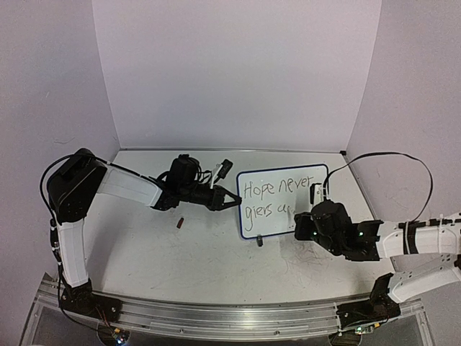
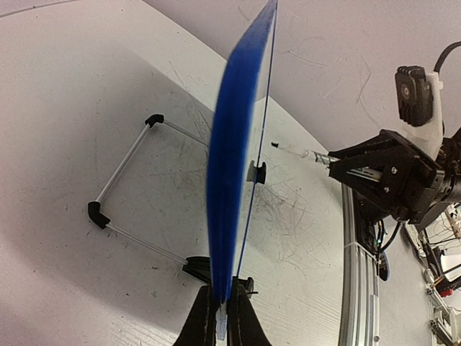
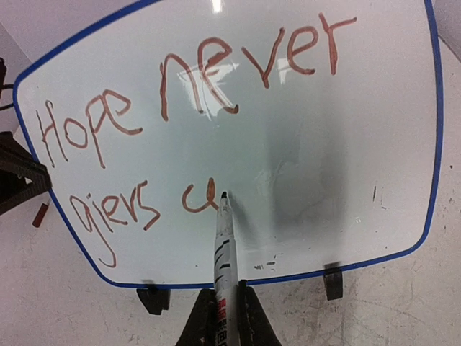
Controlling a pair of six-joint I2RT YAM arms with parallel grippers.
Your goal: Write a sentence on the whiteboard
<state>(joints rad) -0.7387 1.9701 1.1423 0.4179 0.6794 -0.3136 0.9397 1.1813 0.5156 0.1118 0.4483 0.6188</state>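
With both arms brought to the whiteboard (image 1: 266,228), each gripper is clamped on a separate item.

Left gripper (image 1: 232,200): the jaws are closed on the left edge of the board. In the left wrist view the two fingers (image 2: 204,321) pinch the dark-blue frame (image 2: 230,158) from either side, with the board seen edge-on and leaning slightly. The white wire stand (image 2: 124,166) lies on the table behind the board, its two black corner caps resting on the surface.

Right gripper (image 1: 302,220): the jaws are closed around a marker (image 3: 223,252), gripping its barrel near the lower end. The marker points up and away from the gripper, and its dark tip is in contact with the white writing face (image 3: 346,158), just right of the last written stroke on the second line.

Board position: it stands near the centre of the scuffed table (image 1: 180,274), between the two grippers, supported on two black clip feet (image 3: 153,299) along its lower edge.

Written content: the sentence (image 3: 209,94) runs in two lines. The upper line reads "Hope never". The lower line reads roughly "gjers u" and ends at the marker tip.

A small dark red item (image 1: 180,223) lies on the table left of the board, apart from both grippers.
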